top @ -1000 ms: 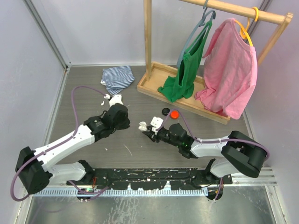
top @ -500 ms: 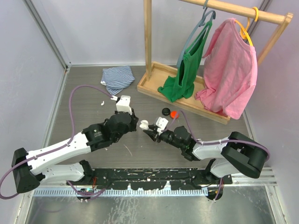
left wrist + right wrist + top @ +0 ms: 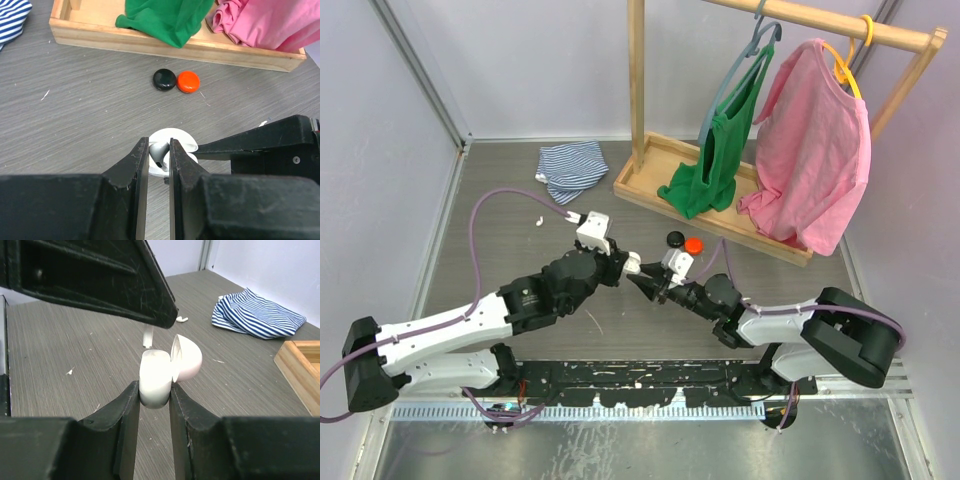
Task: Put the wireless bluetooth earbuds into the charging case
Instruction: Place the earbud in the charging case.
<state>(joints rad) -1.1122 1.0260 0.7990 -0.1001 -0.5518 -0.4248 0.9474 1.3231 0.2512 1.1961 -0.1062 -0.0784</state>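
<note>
Both arms meet mid-table. The right claw (image 3: 154, 387) is clamped tight on the white case (image 3: 156, 371), gripping it by its sides and holding it clear of the table (image 3: 520, 190). The lid (image 3: 189, 359) is flipped open, which keeps the opening free for a drop-in from above.

Over it is the left claw (image 3: 158, 145), fingers nearly together and pinching a white bud (image 3: 159, 154), stem pointing down toward the case. That looks like the line-up for insertion: one arm steadies the case, the other lowers the bud. The bud isn't visibly seated yet.

What can't be made out:
- **Sockets:** the left wrist view shows only a crescent of case past the fingers, and the right wrist view sees the shell from outside.
- **Alignment:** whether the stem is over its socket can't be told.
- **Case contents:** whether a bud already sits inside can't be told either.

A loose bud (image 3: 181, 319) lies well back on the table. A black disc (image 3: 164, 79) and an orange disc (image 3: 188, 81) sit touching, off to the side.
</note>
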